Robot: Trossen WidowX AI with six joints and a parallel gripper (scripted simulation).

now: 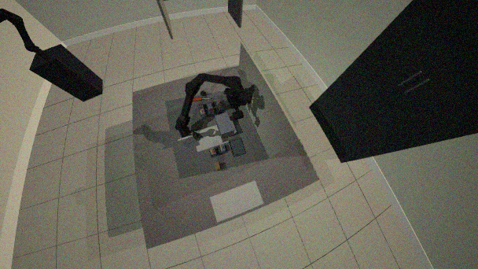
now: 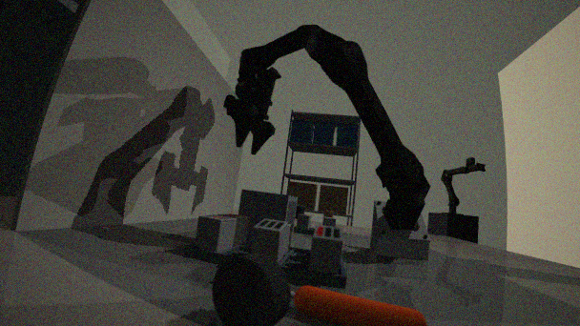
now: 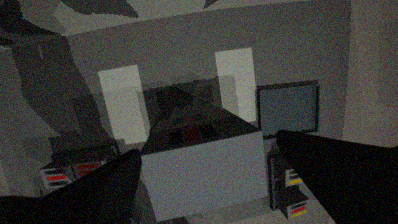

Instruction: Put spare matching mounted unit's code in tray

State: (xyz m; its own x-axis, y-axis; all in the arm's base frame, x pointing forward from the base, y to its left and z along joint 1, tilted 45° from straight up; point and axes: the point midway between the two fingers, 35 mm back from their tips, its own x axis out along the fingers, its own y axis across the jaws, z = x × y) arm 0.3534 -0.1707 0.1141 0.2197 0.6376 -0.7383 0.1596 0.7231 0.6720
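We are at the reading step: the code on the mounted unit has to be known before we choose a spare. The jaws of our gripper (image 1: 238,105) (image 2: 247,149) (image 3: 209,143) stand wide with nothing between them, raised above the work area. Ahead of and between the fingertips in the wrist view is the grey housing (image 1: 225,123) (image 2: 262,205) (image 3: 205,175), which we take for the mounted unit; a dim red mark (image 3: 192,134) shows on its dark face, too murky to read as a code.

Spares with striped labels (image 1: 204,110) (image 2: 326,250) (image 3: 57,177) lie left of the jaws, and others (image 1: 224,147) (image 3: 296,209) lie low on the right. We cannot tell which matches. The tray (image 1: 237,146) (image 3: 288,107) sits beyond the right fingertip. Next we judge a clearer look is needed, then a descent over the matching spare.
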